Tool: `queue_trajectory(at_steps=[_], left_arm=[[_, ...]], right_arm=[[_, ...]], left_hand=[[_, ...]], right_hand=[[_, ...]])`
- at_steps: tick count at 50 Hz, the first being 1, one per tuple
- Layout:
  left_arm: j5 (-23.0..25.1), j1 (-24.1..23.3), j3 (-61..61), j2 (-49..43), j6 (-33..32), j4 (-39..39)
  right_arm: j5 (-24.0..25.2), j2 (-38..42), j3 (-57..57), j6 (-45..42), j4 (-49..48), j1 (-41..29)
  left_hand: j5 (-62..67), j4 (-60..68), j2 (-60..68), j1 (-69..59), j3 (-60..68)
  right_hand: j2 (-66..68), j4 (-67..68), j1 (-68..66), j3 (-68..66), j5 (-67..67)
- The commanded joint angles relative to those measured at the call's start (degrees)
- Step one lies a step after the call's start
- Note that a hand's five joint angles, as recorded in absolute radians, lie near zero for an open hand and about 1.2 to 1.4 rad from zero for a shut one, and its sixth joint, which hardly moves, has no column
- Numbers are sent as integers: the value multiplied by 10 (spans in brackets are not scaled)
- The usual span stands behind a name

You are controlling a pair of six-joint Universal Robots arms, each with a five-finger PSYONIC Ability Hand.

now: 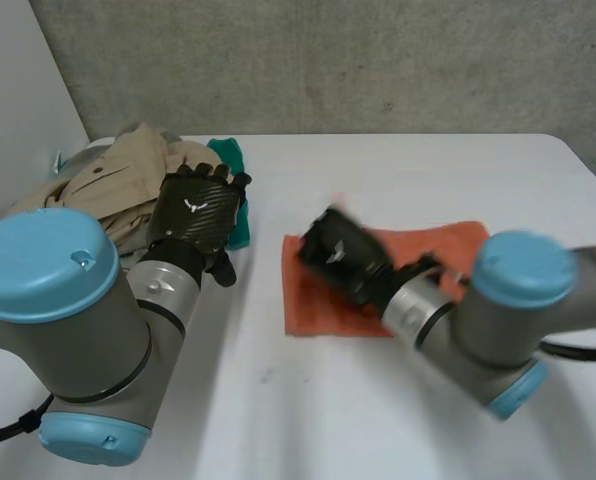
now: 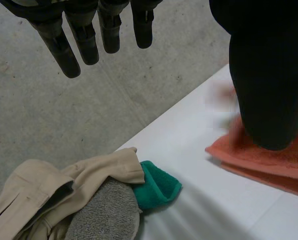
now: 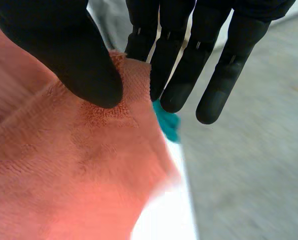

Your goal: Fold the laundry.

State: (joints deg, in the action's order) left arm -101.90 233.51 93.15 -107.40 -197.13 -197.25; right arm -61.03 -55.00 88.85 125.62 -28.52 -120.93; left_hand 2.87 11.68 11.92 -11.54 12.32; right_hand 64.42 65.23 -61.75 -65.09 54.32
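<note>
An orange towel (image 1: 318, 310) lies folded on the white table (image 1: 308, 420), right of the middle. My right hand (image 1: 340, 255) is at its far left corner. In the right wrist view the thumb (image 3: 74, 55) presses the orange towel (image 3: 74, 170) corner against the straight fingers (image 3: 181, 65), pinching it and lifting it off the table. My left hand (image 1: 193, 215) hovers open over the edge of a laundry pile. Its straight fingers (image 2: 84, 35) and thumb (image 2: 269, 75) hold nothing, and the orange towel (image 2: 269, 162) lies past the thumb.
The pile at the table's far left holds a beige garment (image 1: 108, 180), a green cloth (image 1: 233, 160) and a grey cloth (image 2: 106, 212). A grey wall (image 1: 378, 60) runs behind the table's far edge. Bare tabletop lies in front of the towel.
</note>
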Motion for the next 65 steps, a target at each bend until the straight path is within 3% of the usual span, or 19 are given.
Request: queue_trajectory(at_steps=[1, 4, 9, 13, 16, 22, 23, 25, 28, 31, 35, 40, 48, 51, 54, 56, 58, 62, 65], left_arm=[[0, 2, -9, -6, -1, -7], [1, -2, -19, -8, -2, -13], [1, -8, -41, -21, -4, -19], [1, -20, -60, -38, -4, -19], [0, -31, -70, -51, -4, -19], [1, -39, -69, -62, -3, -19], [1, -39, -67, -63, -3, -19], [1, -39, -63, -63, -3, -19], [1, -40, -60, -63, -3, -18], [1, -39, -53, -55, -2, -18], [1, -39, -43, -44, -3, -18], [1, -37, -30, -15, -2, -18], [0, -26, -6, 4, -1, -19], [0, -20, -4, 4, -2, -19], [0, -17, -8, 3, -1, -20], [1, -15, -13, 3, -2, -20], [2, -16, -24, 2, -3, -21], [12, -24, -57, -6, -3, -21], [44, -33, -88, -21, 3, -21]], right_arm=[[-48, 25, -1, 16, 6, -19], [-72, -16, 2, 67, 7, -4], [-79, -119, 21, 223, 71, 119], [-78, -117, 26, 281, 151, 160], [-81, -109, 39, 268, 182, 177], [-107, -64, 73, 127, 192, 244], [-116, -56, 72, 106, 195, 252], [-143, -35, 65, 54, 196, 268], [-174, -27, 56, 28, 190, 271], [-190, -28, 41, 33, 178, 270], [-197, -48, 28, 38, 129, 233], [-185, -92, 18, 38, 70, 107], [-103, -28, 26, 27, 20, -37], [-94, -15, 26, 34, 20, -47], [-94, -20, 26, 57, 19, -47], [-95, -32, 27, 117, 19, -41], [-95, -56, 28, 166, 21, -25], [-88, -151, 41, 381, 43, 72], [-81, -165, 34, 484, 84, 105]], left_hand=[[-29, -17, -19, 15, -23], [-29, -17, -19, 15, -23], [-29, -17, -19, 15, -23], [-29, -17, -19, 15, -23], [-29, -17, -19, 15, -23], [-29, -17, -19, 15, -23], [-29, -17, -19, 15, -23], [-29, -17, -19, 15, -23], [-29, -17, -19, 15, -23], [-29, -17, -19, 15, -23], [-29, -17, -19, 15, -23], [-29, -17, -19, 15, -23], [-29, -17, -19, 15, -23], [-29, -17, -19, 15, -23], [-29, -17, -19, 15, -23], [-29, -17, -19, 15, -23], [-29, -17, -19, 15, -23], [-29, -17, -19, 15, -23], [-25, -13, -15, 12, -19]], right_hand=[[-544, -552, 518, 551, -543], [-544, -552, 518, 551, -543], [-544, -552, 518, 551, -543], [-544, -552, 518, 551, -543], [-544, -552, 518, 551, -543], [-513, -521, 487, 520, -512], [-490, -498, 463, 496, -489], [-292, -300, 265, 299, -291], [154, 146, -181, -147, 155], [156, 148, -182, -149, 157], [156, 148, -182, -149, 157], [156, 148, -182, -149, 157], [156, 148, -182, -149, 157], [156, 148, -182, -149, 157], [-395, -403, 369, 402, -394], [-544, -552, 518, 551, -543], [-544, -552, 518, 551, -543], [-544, -552, 518, 551, -543], [-544, -552, 518, 551, -543]])
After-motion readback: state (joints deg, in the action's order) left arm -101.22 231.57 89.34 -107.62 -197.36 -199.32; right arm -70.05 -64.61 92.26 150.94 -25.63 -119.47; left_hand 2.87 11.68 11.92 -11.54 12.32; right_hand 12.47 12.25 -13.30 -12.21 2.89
